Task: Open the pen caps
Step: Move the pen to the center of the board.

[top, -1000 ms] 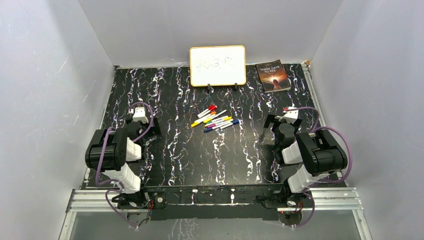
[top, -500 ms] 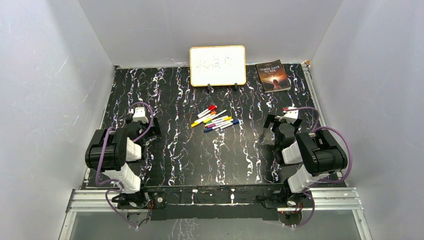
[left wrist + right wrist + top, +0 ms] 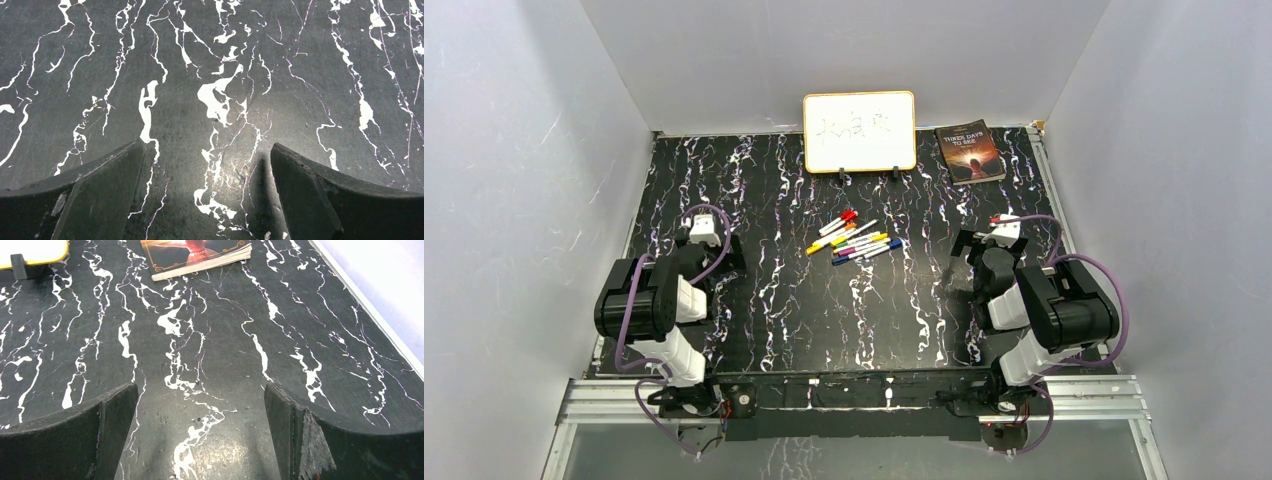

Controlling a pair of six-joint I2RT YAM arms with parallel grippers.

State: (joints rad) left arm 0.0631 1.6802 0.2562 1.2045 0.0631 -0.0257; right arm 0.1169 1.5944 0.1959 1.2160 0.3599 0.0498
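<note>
Several white-barrelled pens (image 3: 855, 238) lie in a loose bundle at the middle of the black marbled table (image 3: 824, 320), seen only in the top view. The pen caps sit on the pens' ends, among them a red cap (image 3: 848, 215), a yellow one (image 3: 812, 249) and a blue one (image 3: 895, 243). My left gripper (image 3: 712, 258) (image 3: 206, 147) rests low at the left, well away from the pens, open over bare table. Off to the right of the pens, my right gripper (image 3: 986, 250) (image 3: 201, 387) is also open, nothing between its fingers.
A yellow-framed whiteboard (image 3: 859, 131) (image 3: 30, 250) stands on black feet at the back centre. A book (image 3: 970, 151) (image 3: 195, 252) lies flat at the back right. Grey walls enclose the table on three sides; a metal rail (image 3: 854, 395) runs along the near edge.
</note>
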